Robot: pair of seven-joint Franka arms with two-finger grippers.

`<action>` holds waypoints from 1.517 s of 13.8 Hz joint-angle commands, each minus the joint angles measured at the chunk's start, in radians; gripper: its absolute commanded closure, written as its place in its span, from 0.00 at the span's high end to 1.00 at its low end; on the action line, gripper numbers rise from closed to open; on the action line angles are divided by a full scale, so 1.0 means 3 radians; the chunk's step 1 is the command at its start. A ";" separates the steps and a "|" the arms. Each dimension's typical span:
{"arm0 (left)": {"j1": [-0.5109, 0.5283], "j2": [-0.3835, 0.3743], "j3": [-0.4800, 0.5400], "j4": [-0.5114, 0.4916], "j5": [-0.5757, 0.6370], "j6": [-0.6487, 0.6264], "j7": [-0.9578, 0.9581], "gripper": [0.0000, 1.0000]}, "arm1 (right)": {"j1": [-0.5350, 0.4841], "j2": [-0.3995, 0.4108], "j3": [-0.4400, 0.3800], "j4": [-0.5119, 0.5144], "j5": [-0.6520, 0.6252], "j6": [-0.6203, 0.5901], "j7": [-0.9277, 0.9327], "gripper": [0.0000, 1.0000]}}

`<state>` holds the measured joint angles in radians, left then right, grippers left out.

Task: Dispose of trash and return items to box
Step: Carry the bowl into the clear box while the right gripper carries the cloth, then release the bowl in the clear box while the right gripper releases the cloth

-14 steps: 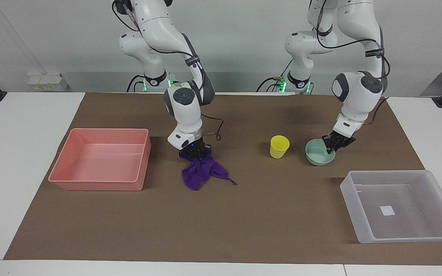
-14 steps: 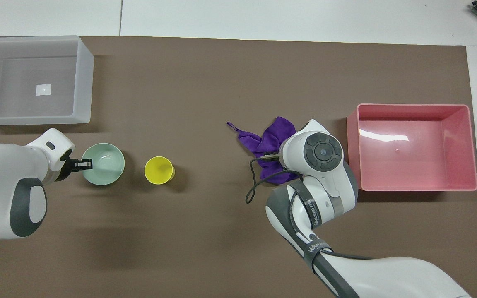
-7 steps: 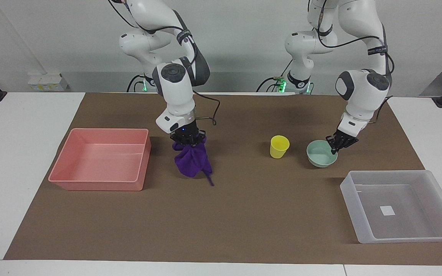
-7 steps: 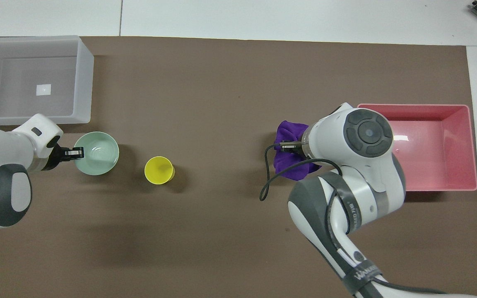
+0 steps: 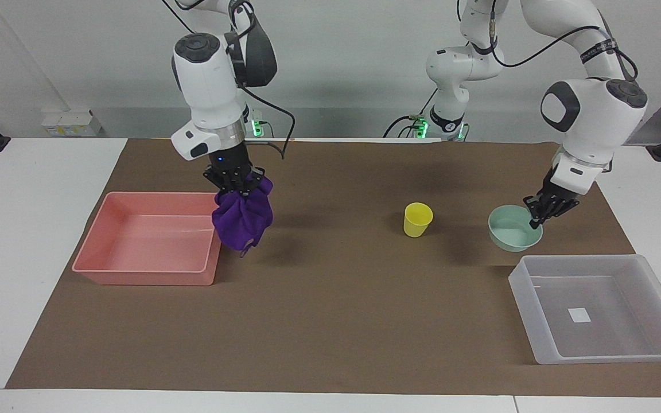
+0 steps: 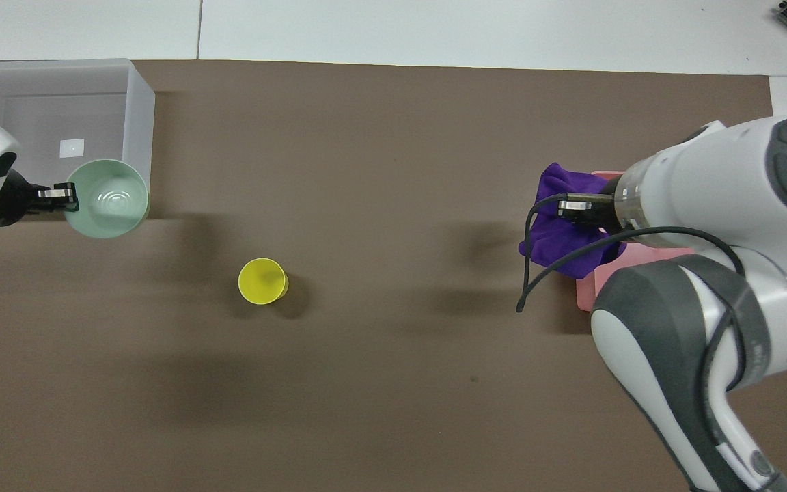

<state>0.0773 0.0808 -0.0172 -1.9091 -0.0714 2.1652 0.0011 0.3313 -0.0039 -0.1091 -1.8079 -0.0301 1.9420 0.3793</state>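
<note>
My right gripper [image 5: 237,184] is shut on the purple rag [image 5: 242,221], which hangs bunched in the air over the pink tray's end wall nearest the cup. In the overhead view the right gripper [image 6: 581,205] and rag [image 6: 561,236] cover that tray end. My left gripper [image 5: 539,216] is shut on the rim of the mint-green bowl [image 5: 513,231] and holds it above the mat, close to the clear bin [image 5: 611,357]. The overhead view shows the left gripper [image 6: 52,198] and the bowl [image 6: 108,199] over the bin's [image 6: 139,130] nearest corner. The yellow cup [image 5: 418,219] stands upright mid-mat and also shows in the overhead view [image 6: 262,281].
The pink tray [image 5: 141,278] sits at the right arm's end of the brown mat; my right arm hides most of it in the overhead view [image 6: 585,294]. The bin holds only a white sticker [image 5: 579,315]. A black cable loops from the right wrist.
My right gripper lifted the rag off the mat and carried it to the pink tray's edge. My left gripper lifted the bowl and moved it away from the cup toward the clear bin.
</note>
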 commanded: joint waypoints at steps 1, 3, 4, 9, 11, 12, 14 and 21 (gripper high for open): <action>0.0166 0.0481 -0.0014 0.0675 -0.0013 -0.0176 0.0068 0.00 | -0.0249 -0.0069 0.0026 0.0110 -0.0069 -0.0102 -0.0246 0.00; 0.0217 0.0864 -0.0014 0.1191 -0.0018 -0.0349 0.0068 0.00 | -0.0515 -0.0089 0.0026 0.0126 -0.0069 -0.0097 -0.0577 0.00; 0.0284 0.1124 -0.0034 0.1533 -0.0018 -0.0406 0.0073 0.00 | -0.0693 -0.0089 0.0031 0.0116 -0.0063 -0.0067 -0.0842 0.00; 0.0519 0.2040 -0.0147 0.2568 0.0003 -0.0560 0.0267 0.00 | -0.1155 -0.0079 0.0031 -0.0277 -0.0058 0.0234 -0.1402 0.00; 0.0611 0.2271 -0.0193 0.2758 0.0008 -0.0504 0.0282 0.00 | -0.1232 -0.0013 0.0031 -0.0466 -0.0053 0.0449 -0.1413 0.00; 0.0611 0.2277 -0.0198 0.2754 0.0008 -0.0478 0.0288 0.00 | -0.1237 0.0043 0.0031 -0.0553 -0.0038 0.0506 -0.1418 0.00; 0.0606 0.2297 -0.0203 0.2723 0.0104 -0.0427 0.0288 0.00 | -0.1263 0.0105 0.0031 -0.0803 -0.0007 0.0659 -0.1397 0.00; 0.0601 0.2349 -0.0203 0.2432 0.0125 -0.0095 0.0318 0.00 | -0.1345 0.0483 0.0036 -0.1020 0.0151 0.1319 -0.1382 0.05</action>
<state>0.2534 0.8011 -0.0669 -1.1526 -0.0523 2.1154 0.0856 -0.0593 0.1305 -0.1130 -2.0975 -0.0162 2.2958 -0.0295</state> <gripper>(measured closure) 0.978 0.925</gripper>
